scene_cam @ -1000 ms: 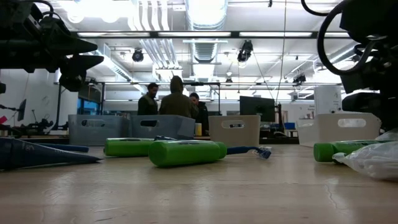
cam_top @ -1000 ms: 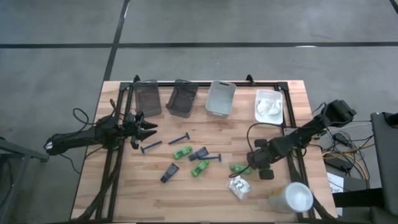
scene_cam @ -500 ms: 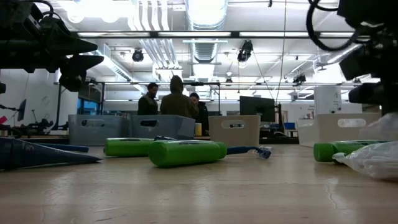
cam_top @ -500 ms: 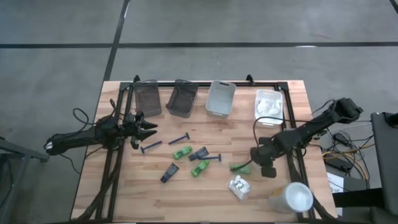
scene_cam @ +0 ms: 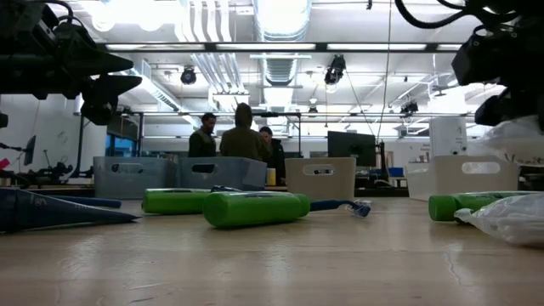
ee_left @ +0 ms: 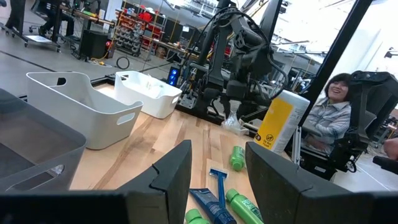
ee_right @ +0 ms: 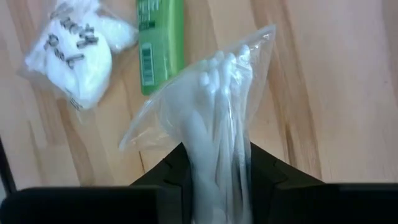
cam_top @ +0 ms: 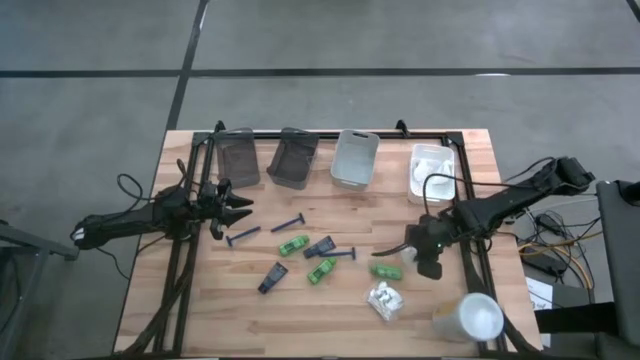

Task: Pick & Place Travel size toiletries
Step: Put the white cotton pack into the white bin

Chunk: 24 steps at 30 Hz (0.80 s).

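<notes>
My right gripper (cam_top: 418, 250) (scene_cam: 501, 72) (ee_right: 216, 163) hovers over the table's right part, shut on a clear crinkly packet of white swabs (ee_right: 211, 93) (scene_cam: 520, 140). Below it lie a green pack (cam_top: 385, 269) (ee_right: 158, 43) and a white wrapped packet (cam_top: 384, 298) (ee_right: 68, 53), both flat on the wood. Two more green packs (cam_top: 293, 244) (cam_top: 320, 269), dark blue razors (cam_top: 288, 224) (cam_top: 345, 253) and dark blue pieces (cam_top: 272, 277) lie mid-table. My left gripper (cam_top: 228, 212) (ee_left: 217, 168) waits open at the table's left. My right gripper pinches the clear swab packet between its two fingers (ee_right: 168, 177) at one end (ee_right: 214, 146), coming from above and pointing down at the table. The rest of the packet sticks out past the fingertips. It hangs lifted clear of the wood (scene_cam: 514, 149).
A row of bins stands along the far edge: two dark grey (cam_top: 238, 157) (cam_top: 293, 158), one light grey (cam_top: 354, 158), one white (cam_top: 434, 170) with white packets inside. A large white cup (cam_top: 468, 317) lies at the near right corner. People stand in the room behind.
My right gripper has risen from the table beside the green pack and drifted a little toward the far edge, carrying the clear swab packet up clear of the wood. The green pack and the white wrapped packet stayed where they were.
</notes>
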{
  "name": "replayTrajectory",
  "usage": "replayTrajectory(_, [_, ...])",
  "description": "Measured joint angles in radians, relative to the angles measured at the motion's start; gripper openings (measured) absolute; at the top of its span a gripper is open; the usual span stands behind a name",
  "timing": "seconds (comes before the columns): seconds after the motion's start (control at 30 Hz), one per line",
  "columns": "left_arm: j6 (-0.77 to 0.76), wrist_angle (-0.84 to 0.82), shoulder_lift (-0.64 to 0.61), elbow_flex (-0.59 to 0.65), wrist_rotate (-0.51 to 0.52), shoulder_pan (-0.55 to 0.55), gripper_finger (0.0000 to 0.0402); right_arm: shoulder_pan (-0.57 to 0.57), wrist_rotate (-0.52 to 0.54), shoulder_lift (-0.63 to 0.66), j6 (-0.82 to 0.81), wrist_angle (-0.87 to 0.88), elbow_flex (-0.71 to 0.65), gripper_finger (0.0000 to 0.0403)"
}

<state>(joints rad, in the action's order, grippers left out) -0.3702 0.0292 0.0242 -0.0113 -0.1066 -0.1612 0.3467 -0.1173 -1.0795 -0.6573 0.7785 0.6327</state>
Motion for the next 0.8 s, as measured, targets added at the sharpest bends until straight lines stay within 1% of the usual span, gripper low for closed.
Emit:
replayTrajectory(0.17, [0.0,0.0,0.0,0.0,0.0,0.001,0.0156,-0.04,0.004,0.033,-0.024,-0.008,0.005,0.008])
replayTrajectory(0.33, [0.0,0.0,0.0,0.0,0.0,0.001,0.0156,-0.095,0.014,0.065,0.004,-0.013,0.049,0.0069])
replayTrajectory(0.63, [0.0,0.0,0.0,0.0,0.0,0.001,0.0156,-0.242,0.024,0.078,0.085,-0.041,0.123,0.0091])
replayTrajectory(0.8, [0.0,0.0,0.0,0.0,0.0,0.0,0.0156,-0.345,0.035,0.065,0.096,-0.114,0.132,0.0084])
